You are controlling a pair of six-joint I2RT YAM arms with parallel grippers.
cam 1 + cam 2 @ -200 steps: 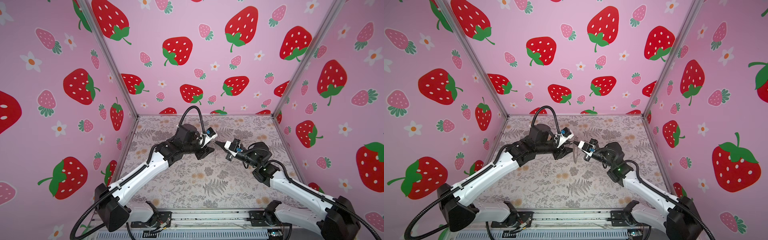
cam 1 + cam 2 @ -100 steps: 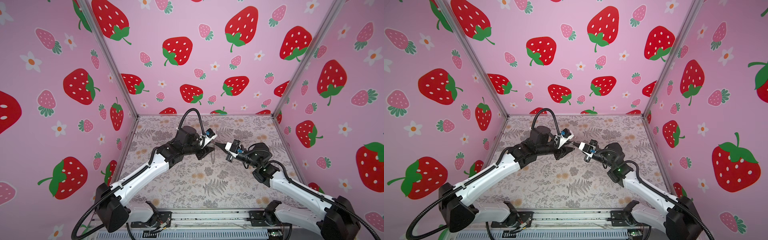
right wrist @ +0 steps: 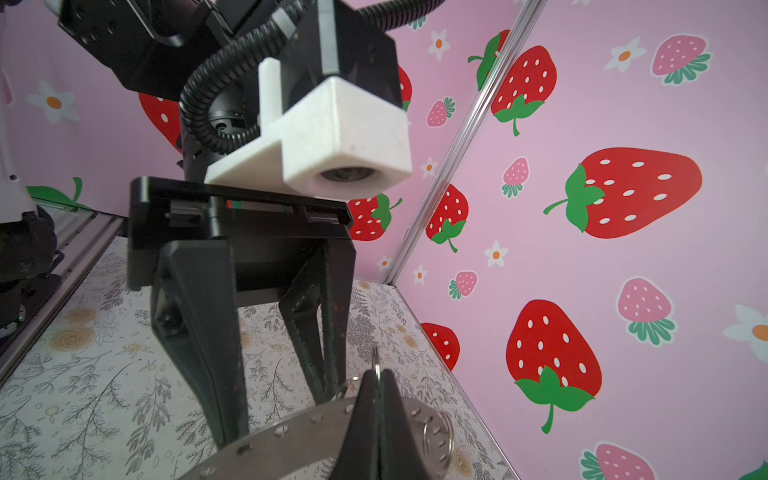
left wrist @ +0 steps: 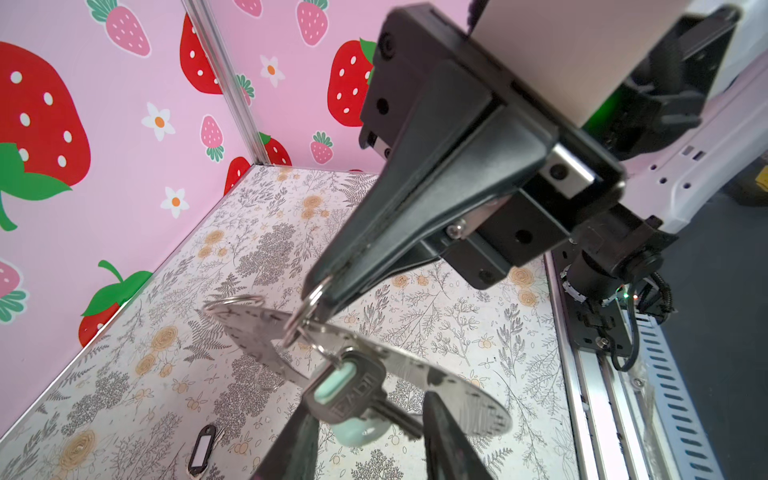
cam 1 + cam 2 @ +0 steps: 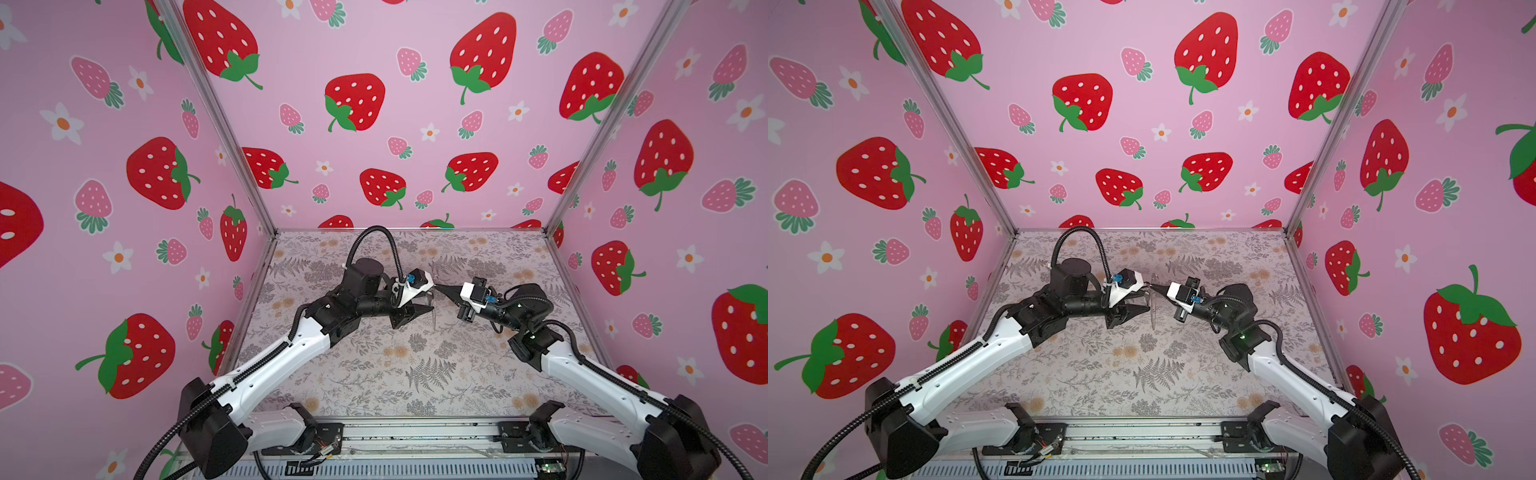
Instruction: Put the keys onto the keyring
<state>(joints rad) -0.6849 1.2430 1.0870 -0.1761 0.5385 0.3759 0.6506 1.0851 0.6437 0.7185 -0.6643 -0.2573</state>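
Over the floral bench (image 5: 374, 374), inside pink strawberry walls (image 5: 374, 124), the left claw (image 4: 370, 409) stands spread astride the dark key (image 4: 353, 388), which seems threaded onto the keyring (image 4: 457, 399). Beyond, the right claw (image 4: 322, 291) pinches a wire loop (image 4: 299, 320), holding the ring aloft. The oval tag (image 4: 202, 451) lies loose on the bench below. Fetching it likely comes next and calls for a fine pinch.

Both top views sit high over the 6 o'clock edge, tilted down toward 12 o'clock, far enough to take in the whole surface (image 5: 374, 374); each wrist camera rides close at its own wrist; the left one faces the right end effector (image 4: 322, 286), the right one the left end effector (image 3: 282, 411); both share the keyring (image 4: 457, 399).
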